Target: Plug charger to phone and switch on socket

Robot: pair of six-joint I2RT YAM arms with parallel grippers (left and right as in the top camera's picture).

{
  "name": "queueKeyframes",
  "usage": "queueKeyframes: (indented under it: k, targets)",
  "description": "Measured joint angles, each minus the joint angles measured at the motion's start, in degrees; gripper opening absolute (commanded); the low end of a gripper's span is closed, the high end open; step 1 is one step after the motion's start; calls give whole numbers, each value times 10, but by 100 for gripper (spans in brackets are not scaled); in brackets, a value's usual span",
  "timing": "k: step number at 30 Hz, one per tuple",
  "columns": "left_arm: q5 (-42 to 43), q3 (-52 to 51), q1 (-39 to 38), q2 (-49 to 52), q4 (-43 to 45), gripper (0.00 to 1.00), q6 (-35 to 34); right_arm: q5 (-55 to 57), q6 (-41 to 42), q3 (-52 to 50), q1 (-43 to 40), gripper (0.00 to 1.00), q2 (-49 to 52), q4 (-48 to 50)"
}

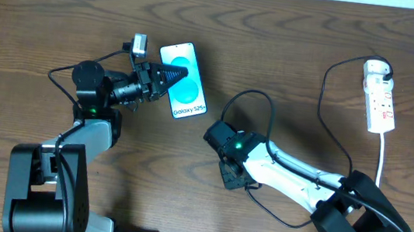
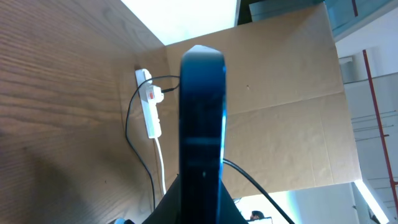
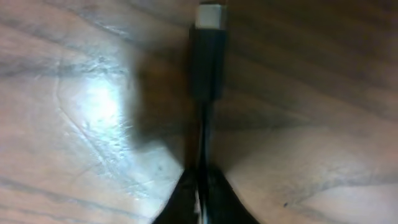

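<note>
two arms reach inward over the wooden table (image 1: 35, 42). the left arm rises from the near-left corner and bends toward the middle. its left gripper (image 1: 171, 76) is pinched shut on the long left edge of the phone (image 1: 190, 94), which sits left of centre with its blue screen facing up. the left wrist view shows the phone edge-on between the fingers; whether it is lifted off the wood i cannot tell.

the right arm stretches low from the near-right corner toward the centre. its right gripper (image 1: 215, 135) is near the phone's near-right corner, not touching it. its fingers (image 3: 183, 199) are clamped narrow on the black cable of the charger (image 3: 208, 56), just behind the connector (image 3: 210, 14), which points away from the wrist camera, close over the wood. the cable loops back across the table to the white plug adapter (image 1: 377, 70), at the far end of the socket (image 1: 381, 105) on the far right. the socket's white cord (image 1: 383, 155) runs toward the near edge.
</note>
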Motion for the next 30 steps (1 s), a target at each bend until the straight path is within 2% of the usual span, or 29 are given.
queueKeyframes:
  k: [9,13,19,30]
  targets:
    - [4,0,0,0,0,7,0,22,6,3,0,1,-23,-60]
    - [13,0,0,0,0,7,0,10,-1,4,0,1,-130,-47]
    - [19,0,0,0,0,7,0,-64,-54,6,0,1,-272,51]
    - [9,0,0,0,0,8,0,-122,-80,3,24,1,-253,121]
